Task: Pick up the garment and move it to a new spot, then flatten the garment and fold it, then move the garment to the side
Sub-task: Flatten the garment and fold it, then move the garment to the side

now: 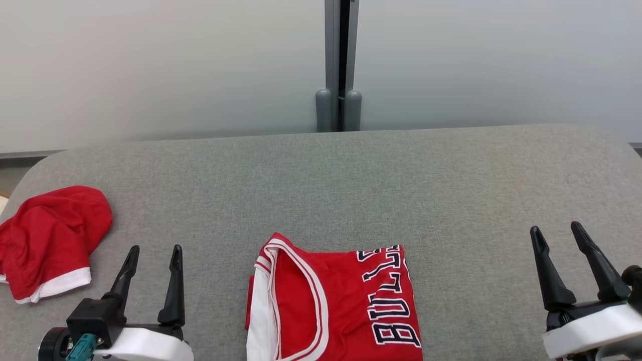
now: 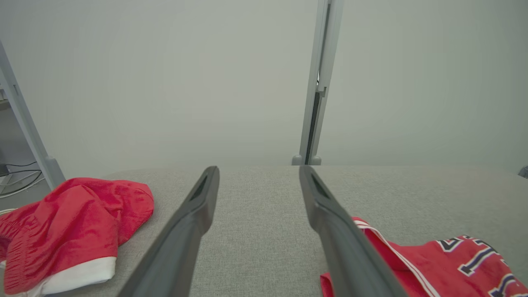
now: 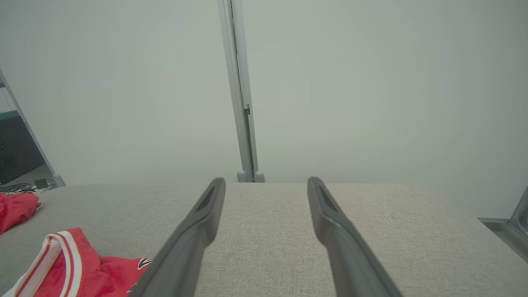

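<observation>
the jersey [image 1: 331, 301] lies folded into a neat rectangle at the near middle of the grey padded table [image 1: 351, 175], so the step in hand looks like the last one: carrying it off to the side. the left gripper [image 1: 155, 248] hovers just to its left, fingers spread and holding nothing. the right gripper [image 1: 556, 227] hangs well off to the right, also spread and empty. to do this well, each gripper should probably come in low at an opposite edge, pinch through all the layers at once, then lift and travel together so the fold doesn't slump open. the red shorts [image 1: 50, 235] sit crumpled at the far left, so the bare right side looks the safer landing spot. the jersey itself is red, with white striped trim curving round an opening on its left half and dark white-edged lettering running sideways on its right. its edges are fairly square, and the near edge is cut off by the head view.
</observation>
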Robot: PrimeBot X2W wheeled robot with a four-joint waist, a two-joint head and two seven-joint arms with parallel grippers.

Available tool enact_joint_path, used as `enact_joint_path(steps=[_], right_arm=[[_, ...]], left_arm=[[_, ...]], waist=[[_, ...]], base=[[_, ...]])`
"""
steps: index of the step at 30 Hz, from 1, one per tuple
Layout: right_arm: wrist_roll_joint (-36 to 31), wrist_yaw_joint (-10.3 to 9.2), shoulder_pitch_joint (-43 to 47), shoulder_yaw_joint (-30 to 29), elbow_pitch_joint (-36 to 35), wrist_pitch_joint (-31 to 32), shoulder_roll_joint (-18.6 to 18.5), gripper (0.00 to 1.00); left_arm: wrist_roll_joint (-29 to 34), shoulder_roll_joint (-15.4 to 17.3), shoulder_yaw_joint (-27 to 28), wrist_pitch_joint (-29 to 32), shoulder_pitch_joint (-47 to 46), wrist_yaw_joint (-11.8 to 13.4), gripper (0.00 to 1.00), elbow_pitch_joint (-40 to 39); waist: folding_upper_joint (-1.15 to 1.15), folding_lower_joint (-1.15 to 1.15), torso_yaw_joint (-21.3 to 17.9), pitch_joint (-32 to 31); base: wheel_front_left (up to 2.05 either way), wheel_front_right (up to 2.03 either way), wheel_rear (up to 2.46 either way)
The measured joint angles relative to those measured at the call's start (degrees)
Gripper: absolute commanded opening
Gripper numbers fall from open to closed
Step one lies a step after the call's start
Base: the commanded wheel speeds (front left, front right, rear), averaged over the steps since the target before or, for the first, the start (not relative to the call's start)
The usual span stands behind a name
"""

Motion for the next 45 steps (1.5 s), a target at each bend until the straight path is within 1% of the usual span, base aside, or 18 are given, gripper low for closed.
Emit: enact_joint_path(steps=[3,8,13,21,37,41,45], right_arm=[[-0.8,0.0,1.95,-1.48,-2.45,1.67,0.68,1.0],[-1.45,0.0,4.65,-2.97,-4.85,3.57,2.01,1.0],[-1.86,0.0,6.46,-3.57,-6.12,4.94,3.31,1.0],[-2.11,0.0,8.33,-4.15,-7.14,6.58,3.79,1.0],[-2.09,0.0,9.17,-4.71,-6.87,6.94,4.26,1.0],[-3.09,0.0,9.59,-4.43,-5.59,7.28,3.77,1.0],[-3.12,0.0,9.87,-3.46,-3.03,7.64,3.94,1.0]], left_arm=[[0.4,0.71,0.12,0.1,0.91,0.7,1.0,-0.59],[0.49,1.42,-0.3,1.04,2.17,0.94,1.0,-1.46],[0.49,2.07,-0.59,1.83,3.4,1.22,1.0,-1.93],[0.34,3.22,-0.66,3.02,4.15,1.37,1.0,-2.8],[-0.22,3.67,-1.0,3.63,4.28,1.36,1.0,-3.53],[-0.27,3.83,-1.54,4.16,3.87,1.08,1.0,-3.92],[0.09,3.96,-2.37,4.86,1.92,0.58,1.0,-5.19]], waist=[[0.0,0.0,-0.45,-1.25],[0.0,0.0,-0.66,-3.01],[0.0,0.0,-0.83,-4.43],[0.0,0.0,-0.88,-5.49],[0.0,0.0,-0.06,-5.8],[0.0,0.0,1.04,-5.68],[0.0,0.0,3.14,-5.09]], base=[[0.0,0.0,0.0],[0.0,0.0,0.0],[0.0,0.0,0.0],[0.0,0.0,0.0],[0.0,0.0,0.0],[0.0,0.0,0.0],[0.0,0.0,0.0]])
